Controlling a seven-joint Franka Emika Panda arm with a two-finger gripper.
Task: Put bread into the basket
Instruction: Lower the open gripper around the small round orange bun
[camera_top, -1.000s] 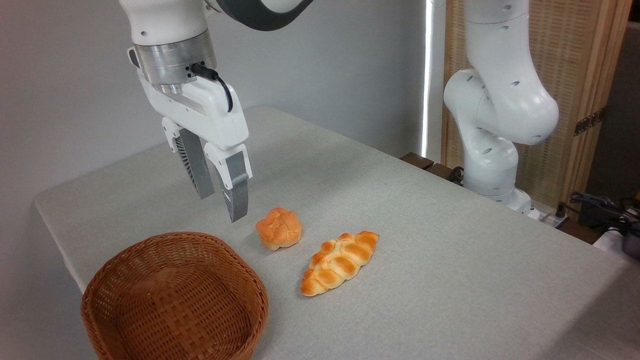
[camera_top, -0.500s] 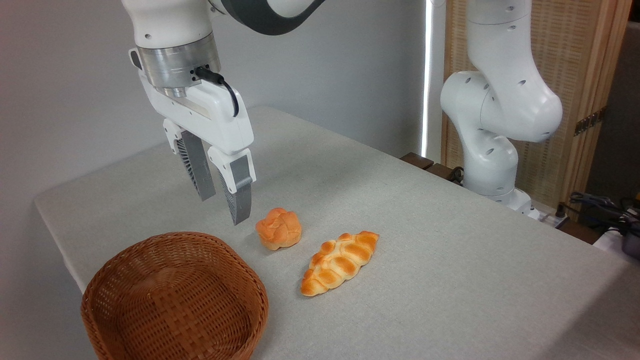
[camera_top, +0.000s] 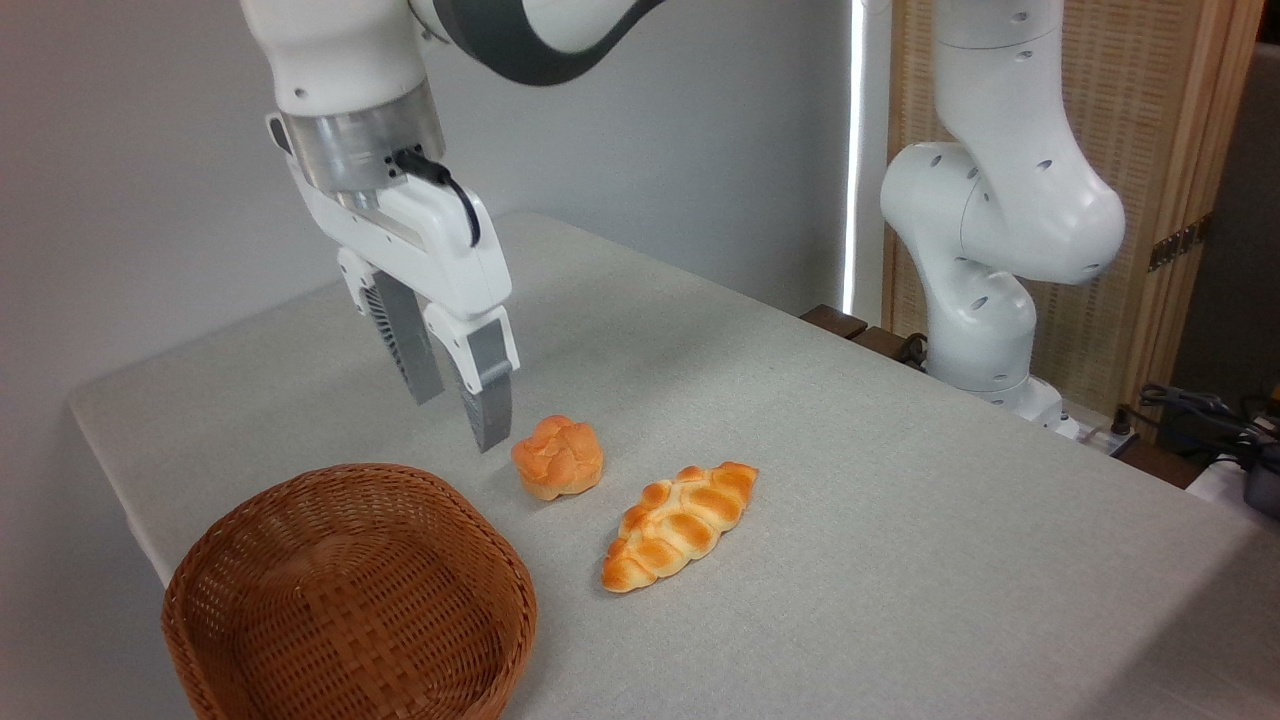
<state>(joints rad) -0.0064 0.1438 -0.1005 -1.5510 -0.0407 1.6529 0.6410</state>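
Basket (camera_top: 345, 590) sits on the table (camera_top: 900, 520), nothing in it. Near the basket, gripper (camera_top: 462, 418) hangs with fingers (camera_top: 488, 400) fully parted, holding nothing. Bread (camera_top: 558, 457) lies further right, then braided loaf (camera_top: 678, 524).

Bun and basket, apart.
The golden knotted bun (camera_top: 558, 457) sits upright near the round brown wicker basket (camera_top: 349, 598), which holds nothing.
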